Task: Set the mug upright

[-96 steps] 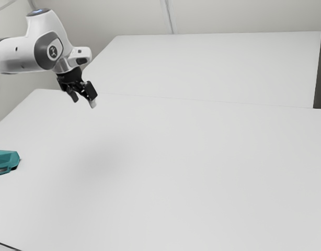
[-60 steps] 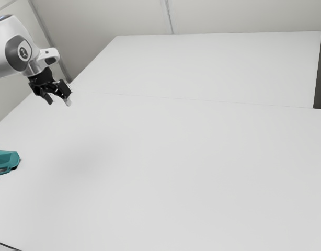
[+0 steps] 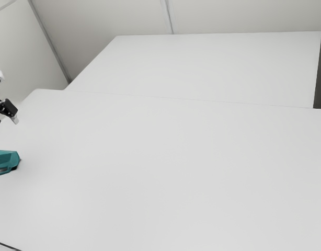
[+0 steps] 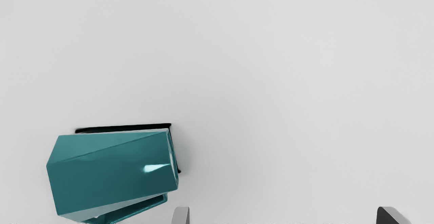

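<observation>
At the exterior view's left edge, my black gripper (image 3: pixel 4 116) hangs above the table, partly cut off by the edge. Below it a teal faceted mug (image 3: pixel 4 161) lies on its side, also cut by that edge. In the wrist view the mug (image 4: pixel 112 173) shows its angular body and its handle, with a dark strip along its side. The gripper (image 4: pixel 283 215) stands open, its two fingertips wide apart with nothing between them. The mug lies outside that gap, beside one finger.
The mug rests on a broad white table (image 3: pixel 176 172). Beyond the table's far edge rises a pale surface (image 3: pixel 202 68). A thin dark line (image 3: pixel 6 245) crosses the exterior view's lower left corner.
My arm has swung toward the exterior view's left and somewhat lower, so most of it has left that view. The mug has stayed where it was.
</observation>
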`<state>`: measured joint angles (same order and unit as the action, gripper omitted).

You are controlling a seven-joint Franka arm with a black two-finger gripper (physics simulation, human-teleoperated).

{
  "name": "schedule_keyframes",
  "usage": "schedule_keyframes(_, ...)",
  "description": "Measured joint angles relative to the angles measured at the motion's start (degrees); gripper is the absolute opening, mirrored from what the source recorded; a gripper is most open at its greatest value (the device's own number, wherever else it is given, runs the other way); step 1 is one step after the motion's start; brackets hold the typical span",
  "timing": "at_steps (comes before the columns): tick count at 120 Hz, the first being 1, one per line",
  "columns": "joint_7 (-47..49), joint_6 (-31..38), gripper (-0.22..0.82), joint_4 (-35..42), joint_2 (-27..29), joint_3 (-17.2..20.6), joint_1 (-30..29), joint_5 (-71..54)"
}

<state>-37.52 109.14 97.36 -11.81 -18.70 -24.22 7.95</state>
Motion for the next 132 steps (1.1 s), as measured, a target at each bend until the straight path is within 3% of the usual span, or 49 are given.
schedule_keyframes(32,-6.1,-2.2,0.6,-4.6,-6.93,0.14,-7.18,0.17)
schedule_keyframes(48,-8.77,-3.56,0.6,-9.63,-11.75,2.34,-11.38,0.3)
schedule_keyframes(88,-14.27,-7.01,0.6,-21.34,-20.91,11.97,-24.07,0.55)
schedule_keyframes(132,-18.68,-13.67,0.6,-32.22,-29.04,28.0,-41.14,0.63)
